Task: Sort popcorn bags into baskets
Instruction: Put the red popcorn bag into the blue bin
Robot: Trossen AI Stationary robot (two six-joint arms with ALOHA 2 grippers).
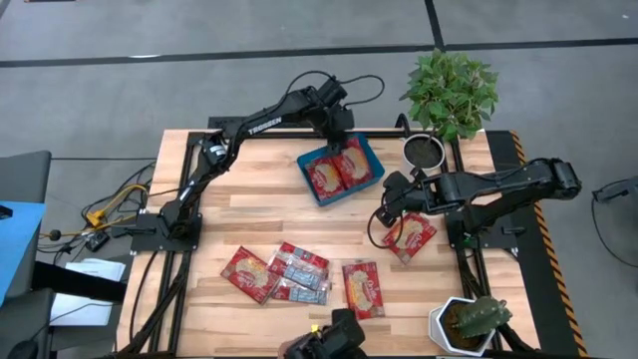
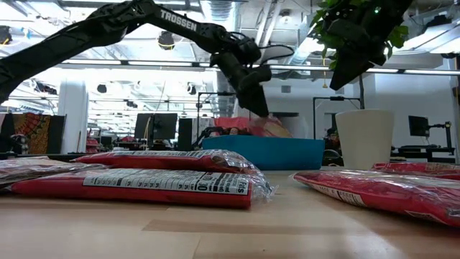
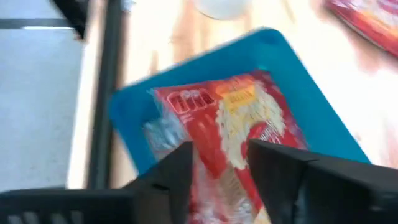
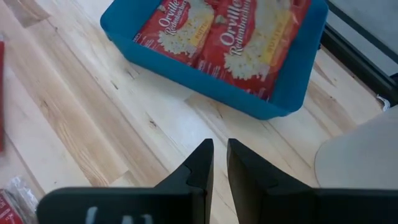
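Tray (image 1: 311,185): two popcorn bags (image 1: 339,168) inside | left end effector (image 1: 342,139): above tray, fingers parted, empty | right end effector (image 1: 385,213): nearly closed, empty, beside a bag on table (image 1: 239,209)

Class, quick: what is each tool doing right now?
Left tool: open above the blue tray, holding nothing.
Right tool: nearly shut over bare table, holding nothing.

Wooden counter (image 1: 249,214) bearing leafy potted plant (image 1: 451,92) at far corner, white-potted cactus (image 1: 469,321) at near corner; cables (image 1: 115,204) alongside.
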